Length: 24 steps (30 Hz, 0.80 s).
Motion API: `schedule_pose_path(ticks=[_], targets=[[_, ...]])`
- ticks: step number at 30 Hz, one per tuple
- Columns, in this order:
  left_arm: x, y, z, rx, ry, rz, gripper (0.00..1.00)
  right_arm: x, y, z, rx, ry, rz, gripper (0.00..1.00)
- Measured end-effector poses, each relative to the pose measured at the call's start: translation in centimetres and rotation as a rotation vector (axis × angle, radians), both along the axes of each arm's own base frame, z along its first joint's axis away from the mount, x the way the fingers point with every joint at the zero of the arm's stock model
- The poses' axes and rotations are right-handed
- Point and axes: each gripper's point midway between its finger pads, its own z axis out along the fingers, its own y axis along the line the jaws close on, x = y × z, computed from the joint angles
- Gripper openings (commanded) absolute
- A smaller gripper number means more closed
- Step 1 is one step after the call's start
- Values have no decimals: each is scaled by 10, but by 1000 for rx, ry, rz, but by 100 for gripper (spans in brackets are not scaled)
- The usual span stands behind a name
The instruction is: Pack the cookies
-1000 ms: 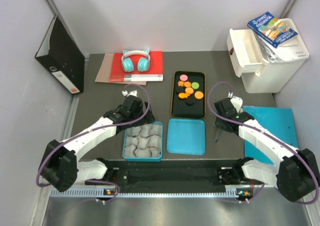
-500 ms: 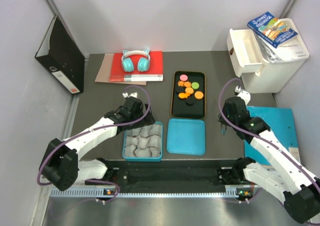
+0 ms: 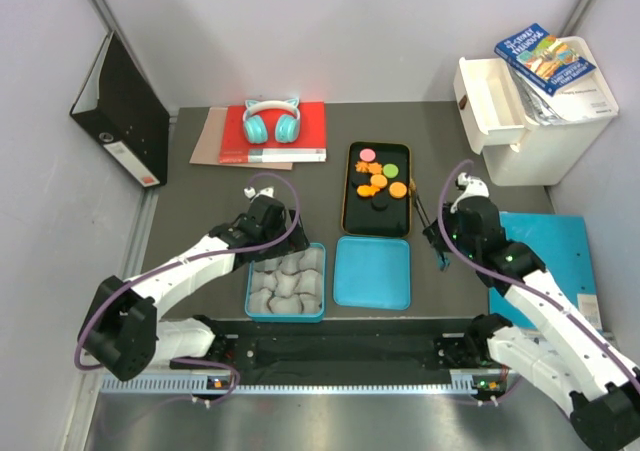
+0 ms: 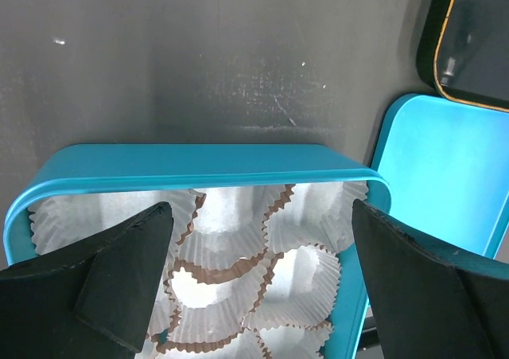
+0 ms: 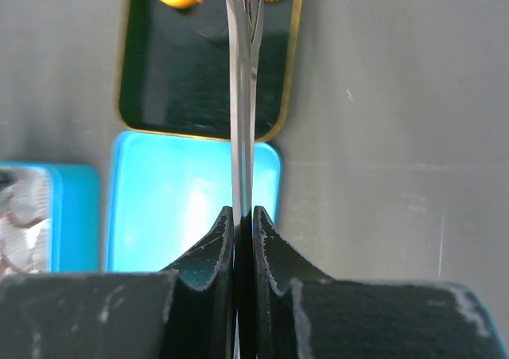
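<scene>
Cookies [image 3: 375, 181], upper centre of top view, prob. light, stiff, crumbly: worth gripping edge-on, gently. R gripper [image 5: 242, 224] is pinching tweezers [image 5: 242, 96]; L gripper [image 4: 258, 216] is hanging spread over tin [image 4: 199, 156].

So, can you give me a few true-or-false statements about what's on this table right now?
1. The cookies lie on the black tray. True.
2. The paper cups hold cookies. False: they are empty.
3. The right gripper is shut on tweezers. True.
4. The left gripper is shut. False: its jaws stand wide open above the blue tin.
5. The headphones rest on the black tray. False: they rest on a red book.
</scene>
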Motion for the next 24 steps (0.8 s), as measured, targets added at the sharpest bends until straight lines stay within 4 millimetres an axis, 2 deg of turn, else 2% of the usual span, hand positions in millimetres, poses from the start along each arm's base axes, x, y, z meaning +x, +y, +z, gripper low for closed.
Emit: schedule_pose_path(ticks=[6, 9, 18, 24], targets=[[0, 0, 0, -2, 2, 2, 98, 7, 1, 26, -31, -74, 52, 0], [-1, 0, 0, -4, 3, 1, 98, 14, 2, 26, -66, -66, 61, 1], [-2, 1, 0, -3, -1, 4, 98, 27, 15, 5, -97, 12, 120, 16], [-3, 4, 6, -10, -23, 10, 98, 44, 25, 18, -100, 1, 140, 32]])
